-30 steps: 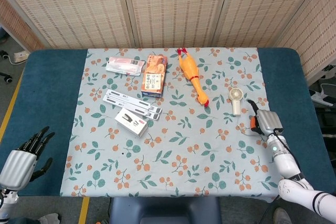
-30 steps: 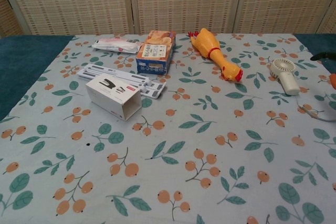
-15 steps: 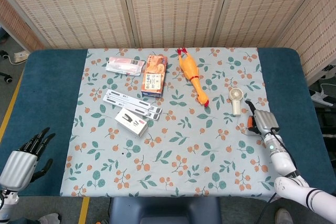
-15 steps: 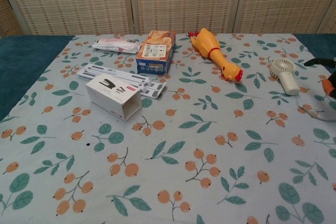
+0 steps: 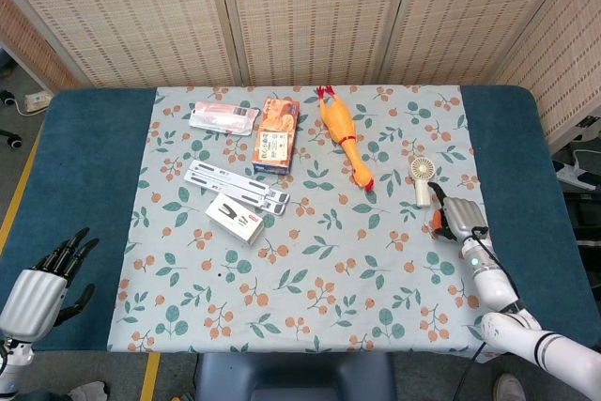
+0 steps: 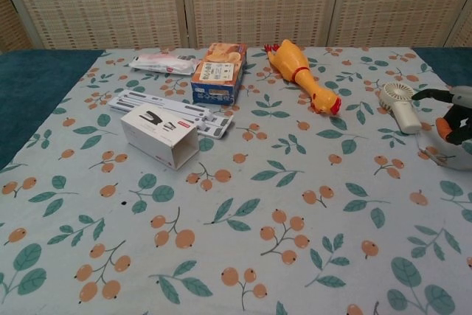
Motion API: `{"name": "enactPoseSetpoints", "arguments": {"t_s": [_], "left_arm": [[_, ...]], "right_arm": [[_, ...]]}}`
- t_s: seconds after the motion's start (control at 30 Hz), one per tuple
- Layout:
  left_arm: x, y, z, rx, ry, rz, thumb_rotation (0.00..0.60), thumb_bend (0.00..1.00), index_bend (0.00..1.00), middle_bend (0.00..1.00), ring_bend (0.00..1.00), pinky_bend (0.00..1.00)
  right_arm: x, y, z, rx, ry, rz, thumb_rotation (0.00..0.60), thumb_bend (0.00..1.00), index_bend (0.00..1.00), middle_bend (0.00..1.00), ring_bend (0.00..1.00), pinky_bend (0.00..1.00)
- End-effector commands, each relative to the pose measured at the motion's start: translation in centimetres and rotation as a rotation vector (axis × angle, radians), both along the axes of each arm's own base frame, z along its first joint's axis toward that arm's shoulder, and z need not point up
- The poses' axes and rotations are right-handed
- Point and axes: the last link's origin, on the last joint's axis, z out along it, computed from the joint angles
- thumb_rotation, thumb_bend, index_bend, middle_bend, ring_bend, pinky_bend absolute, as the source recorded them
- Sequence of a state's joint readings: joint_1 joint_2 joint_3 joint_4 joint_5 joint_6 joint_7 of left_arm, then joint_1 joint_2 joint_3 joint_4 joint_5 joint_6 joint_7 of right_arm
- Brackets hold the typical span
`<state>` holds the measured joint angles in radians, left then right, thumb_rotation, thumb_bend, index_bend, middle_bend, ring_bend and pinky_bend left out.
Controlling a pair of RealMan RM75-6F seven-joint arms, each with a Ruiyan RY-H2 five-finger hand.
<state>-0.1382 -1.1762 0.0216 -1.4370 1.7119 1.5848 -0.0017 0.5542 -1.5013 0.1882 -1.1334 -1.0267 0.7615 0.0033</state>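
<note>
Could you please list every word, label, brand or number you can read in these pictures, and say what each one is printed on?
No text reads clearly enough to quote.
Orange snack box: white label with dark print, too small to read.
White box: a black stapler picture and a red mark, lettering blurred.
Flat white packs: dark strips of print, illegible.
White-and-pink packet: print blurred.
Handheld fan and rubber chicken: no visible text.
</note>
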Motion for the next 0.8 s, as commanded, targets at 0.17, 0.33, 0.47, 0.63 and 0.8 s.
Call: {"name": "enactPoseSetpoints", "arguments": {"t_s": [0.17,0.33,0.47,0.63,0.8], "left_arm": [[0.04,-0.04,0.07,0.000,-0.003,-0.002,0.600,0.38,0.11,0.03,0.15,0.43],[0.06,-0.01,0.03,-0.006,-0.003,-0.002,0.600,0.38,0.11,0.03,0.15,0.43],[0.07,-0.03,0.03,-0.008,-0.003,-0.001,0.600,0.38,0.12,0.03,0.15,0.43],[0.06,0.01,0.08,-0.006,-0.005,0.000,0.600,0.38,0.11,0.03,0.15,0.43],[0.08,-0.02,0.00,-0.009,-0.003,-0.002,0.600,0.38,0.12,0.03,0.16,0.43]], "right_arm": [[0.13,-0.23,-0.32,-0.005,-0.008,-0.001,0.600,0.70,0.05,0.77,0.57,0.73],[0.20,-0.46,-0.57,-0.005,-0.011,-0.003,0.600,0.70,0.05,0.77,0.57,0.73],[0.08,-0.59,-0.64,-0.010,-0.010,-0.007,0.600,0.70,0.05,0.77,0.57,0.73],[-0.24,-0.66,-0.57,-0.017,-0.013,-0.016,0.600,0.70,0.05,0.77,0.57,0.73],[-0.40,-0.73,-0.62,-0.018,-0.012,-0.017,0.600,0.70,0.05,0.77,0.57,0.73]]}}
